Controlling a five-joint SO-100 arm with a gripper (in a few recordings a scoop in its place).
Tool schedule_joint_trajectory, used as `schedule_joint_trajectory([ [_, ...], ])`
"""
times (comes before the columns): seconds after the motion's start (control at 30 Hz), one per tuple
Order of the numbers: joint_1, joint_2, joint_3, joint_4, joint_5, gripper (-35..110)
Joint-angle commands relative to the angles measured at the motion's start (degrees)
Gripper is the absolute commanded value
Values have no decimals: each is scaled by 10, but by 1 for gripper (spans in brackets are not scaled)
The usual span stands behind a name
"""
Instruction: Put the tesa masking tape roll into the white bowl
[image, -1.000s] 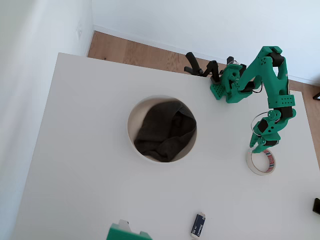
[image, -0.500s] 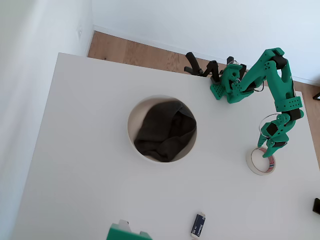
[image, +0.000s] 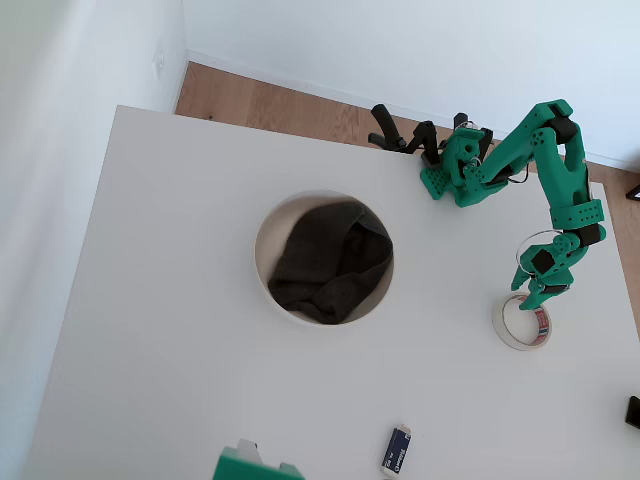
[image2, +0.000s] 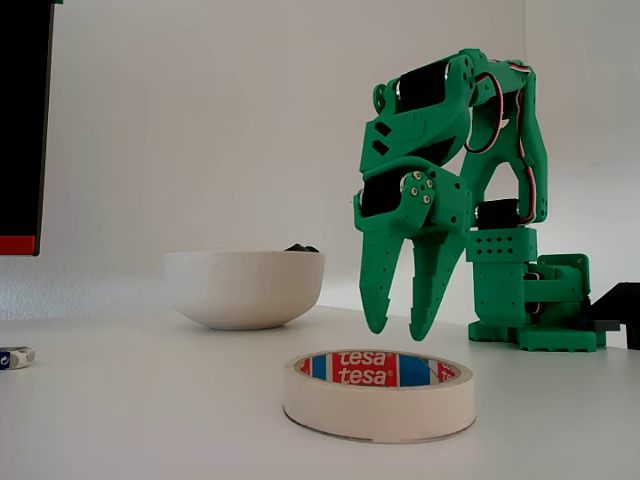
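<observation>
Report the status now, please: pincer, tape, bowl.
Pincer open, above the tape roll, not touching. Tape roll flat on table. White bowl apart, cloth inside. Nothing between them.

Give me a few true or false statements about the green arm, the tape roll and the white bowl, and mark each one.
1. The green two-finger gripper hangs above the cream tesa masking tape roll without touching it. True.
2. The tape roll lies inside the round white bowl. False: it lies flat on the white table, apart from the bowl.
3. A dark grey cloth sits in the bowl. True.
4. The gripper is clamped on the small blue-and-white rectangular object. False: that object lies alone near the table's front edge in the overhead view; the jaws are open and empty.
</observation>
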Motion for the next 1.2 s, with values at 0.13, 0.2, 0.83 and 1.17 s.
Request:
schedule_joint_trajectory([
  [0.13,-35,-4,-35,5,25,14],
  [0.2,-39,-12,-35,1,31,14],
  [0.83,-110,-54,-37,-1,70,-8],
  [1.17,-111,-53,-35,-9,69,-8],
])
